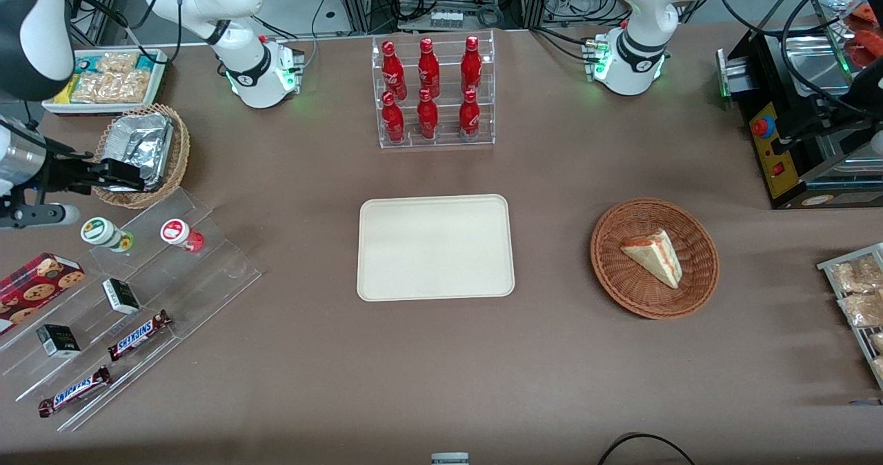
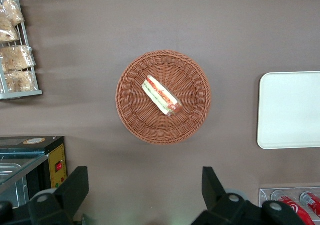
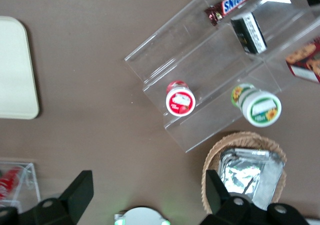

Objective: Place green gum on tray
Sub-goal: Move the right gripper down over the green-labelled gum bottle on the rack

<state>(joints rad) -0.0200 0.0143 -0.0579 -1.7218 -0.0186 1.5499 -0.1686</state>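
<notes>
Nearest the front camera we see two Snickers bars (image 1: 138, 334) and two small dark boxes (image 1: 121, 296) on the lower steps of a clear stepped stand (image 1: 207, 272), with a cookie box (image 1: 38, 282) at its edge. On the top step the green gum (image 1: 103, 234) stands upright beside a red-lidded bottle (image 1: 181, 234), the two apart. The tray (image 1: 435, 248) lies bare mid-table, well apart from the gum. Toward the parked arm's end a wicker basket (image 1: 700, 272) holds a sandwich wedge (image 1: 654, 256).

Above the stand, the gripper (image 1: 114, 175) hovers with fingers spread, pinching nothing, over a basket of foil packets (image 1: 141, 149). Farther off stand a rack of red bottles (image 1: 431, 92) and a white bin of snacks (image 1: 103, 78). The table has a smooth brown top.
</notes>
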